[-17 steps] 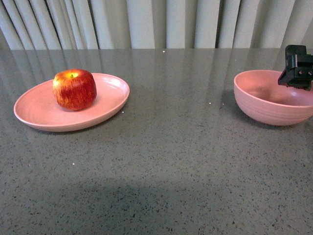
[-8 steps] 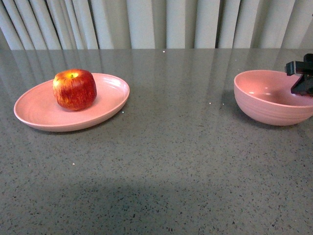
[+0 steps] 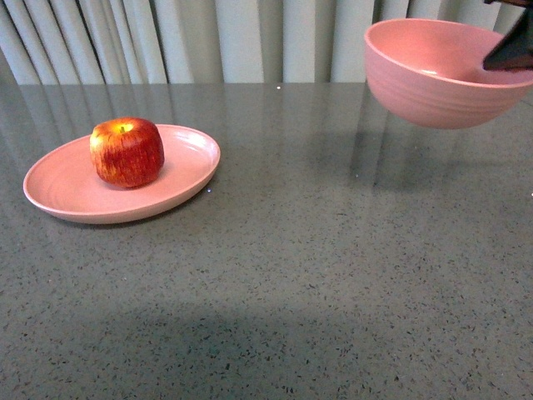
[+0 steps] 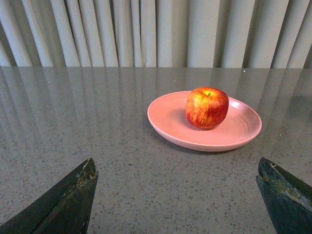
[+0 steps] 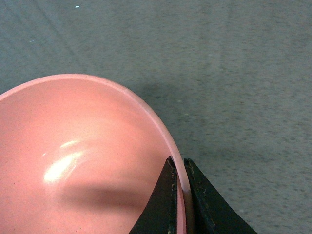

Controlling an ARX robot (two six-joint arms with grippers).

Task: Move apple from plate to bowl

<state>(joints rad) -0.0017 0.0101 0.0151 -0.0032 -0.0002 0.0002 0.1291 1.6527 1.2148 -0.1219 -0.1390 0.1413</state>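
The red apple (image 3: 127,152) sits on the shallow pink plate (image 3: 67,196) at the table's left; both also show in the left wrist view, the apple (image 4: 206,107) on the plate (image 4: 170,122). The deep pink bowl (image 3: 433,79) hangs in the air at the upper right, empty. My right gripper (image 3: 510,52) is shut on its right rim; the right wrist view shows the rim (image 5: 161,126) pinched between the two fingers, the gripper (image 5: 181,168). My left gripper (image 4: 178,168) is open and empty, short of the plate, above the table.
The grey speckled table (image 3: 291,275) spreads across the view, with the bowl's shadow on it at the right. Pale pleated curtains (image 3: 250,37) hang behind the far edge.
My right gripper has lifted the bowl off the table and carried it up and a little to the left. The apple and plate have not moved.
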